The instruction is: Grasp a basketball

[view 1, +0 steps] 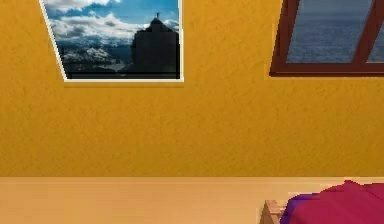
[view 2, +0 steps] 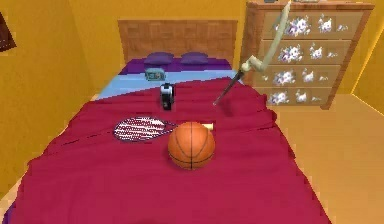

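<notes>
- Basketball point(view 2: 191, 145): orange with dark seams. It rests on the crimson bedspread point(view 2: 90, 185) in the arm side view, just below the picture's centre and about mid-width of the bed.
- Gripper: I cannot tell whether its fingers are apart, together or on any object.
- Racket-like item point(view 2: 138, 129): an oval head with pale strings. It lies flat on the bedspread at 10 o'clock from the ball, its handle running behind the ball.
- Small dark upright object point(view 2: 167, 97): it stands on the bed at 11 o'clock from the ball, farther up the cover. What it is cannot be determined.
- Pale end of the racket's handle: it sits just behind the ball at 1 o'clock, partly hidden by it.
- Jointed arm, pale above its bend and dark below: it runs at a tilt at 1 o'clock from the ball, its tip reaching over the bedspread.
- Dresser: wooden, with patterned drawer fronts. It stands against the yellow wall at 2 o'clock from the ball, beyond the bed's edge.
- Head of the bed, at 12 o'clock:
  - a wooden headboard point(view 2: 180, 35);
  - purple pillows point(view 2: 160, 60);
  - a light blue sheet point(view 2: 125, 88);
  - a small teal object point(view 2: 153, 73) below the pillows.
- Forward view, yellow wall: a framed landscape painting point(view 1: 120, 40) hangs at 11 o'clock, and a dark-framed window point(view 1: 330, 35) at 1 o'clock.
- Forward view, at 5 o'clock: a corner of the bed, with a wooden frame post point(view 1: 270, 212) and magenta cover point(view 1: 335, 205), rises from the pale wood floor point(view 1: 120, 200).
</notes>
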